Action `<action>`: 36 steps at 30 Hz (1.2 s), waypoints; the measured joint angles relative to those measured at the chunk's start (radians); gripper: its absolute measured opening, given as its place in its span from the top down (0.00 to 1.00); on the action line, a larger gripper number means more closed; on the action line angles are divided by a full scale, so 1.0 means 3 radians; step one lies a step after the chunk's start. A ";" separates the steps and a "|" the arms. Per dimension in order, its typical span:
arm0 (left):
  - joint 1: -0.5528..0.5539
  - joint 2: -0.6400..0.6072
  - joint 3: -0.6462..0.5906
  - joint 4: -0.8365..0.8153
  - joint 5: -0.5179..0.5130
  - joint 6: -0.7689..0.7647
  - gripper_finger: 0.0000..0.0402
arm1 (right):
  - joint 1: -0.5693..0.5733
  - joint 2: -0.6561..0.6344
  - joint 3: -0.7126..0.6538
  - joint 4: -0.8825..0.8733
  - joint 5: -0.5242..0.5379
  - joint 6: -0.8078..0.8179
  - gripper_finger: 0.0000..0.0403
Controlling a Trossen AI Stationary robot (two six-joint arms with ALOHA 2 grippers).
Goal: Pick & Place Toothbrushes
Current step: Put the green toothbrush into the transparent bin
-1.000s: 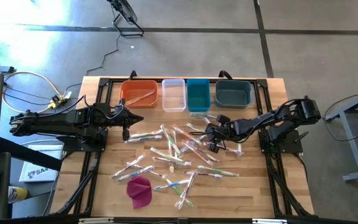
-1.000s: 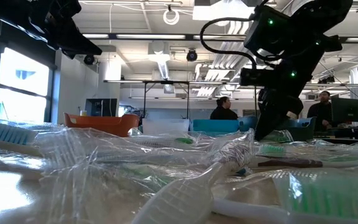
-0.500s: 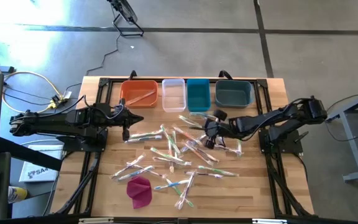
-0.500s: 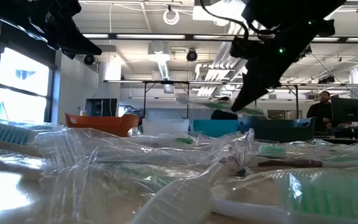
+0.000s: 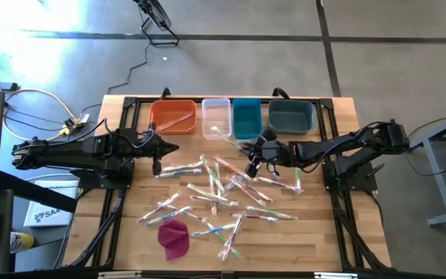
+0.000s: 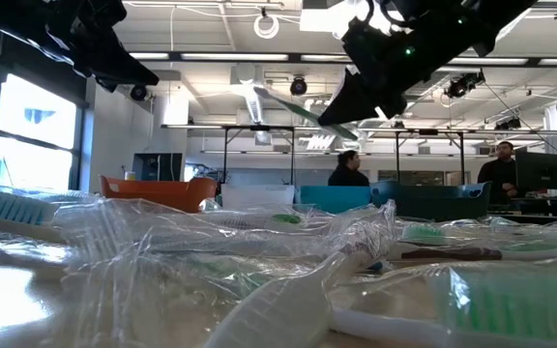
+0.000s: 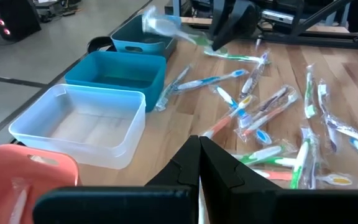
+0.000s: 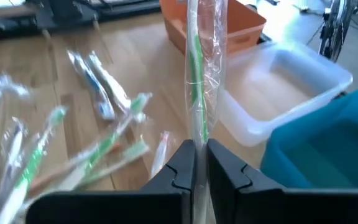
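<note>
Toothbrush [image 8: 199,68] pinched in right end effector [image 8: 199,163], raised above bins

Holding a wrapped toothbrush [image 5: 224,136] in the right gripper [image 5: 252,149], just before the clear bin [image 5: 216,118] and teal bin [image 5: 247,116]; resting the left gripper [image 5: 158,150] beside the orange bin [image 5: 173,115].

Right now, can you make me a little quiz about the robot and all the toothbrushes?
1. True or false: the right claw is shut on a wrapped green toothbrush.
2. Which bin already has a toothbrush lying in it? A) orange bin B) clear bin C) grey bin
3. Fill in: the left claw is ____ and holds nothing.

Key: 1 true; 2 A; 3 shut
</note>
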 joint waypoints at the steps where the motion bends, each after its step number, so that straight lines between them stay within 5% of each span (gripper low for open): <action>1: 0.0000 0.0000 0.0000 0.0000 0.0000 -0.0009 1.00 | -0.0006 0.0000 0.0000 0.0018 0.0000 -0.0011 0.96; 14: -0.0001 0.0105 0.0001 0.0426 0.0000 -0.0092 1.00 | -0.0035 0.0000 0.0000 0.0338 0.0158 -0.0065 0.96; 30: 0.0000 0.1319 0.0003 0.1221 -0.0009 -0.0293 1.00 | -0.0021 0.0045 0.0000 0.0373 0.0136 -0.0066 0.96; 36: 0.0000 0.1441 0.0003 0.1253 -0.0015 -0.0258 1.00 | 0.0035 0.0045 0.0000 0.0373 0.0068 -0.0123 0.96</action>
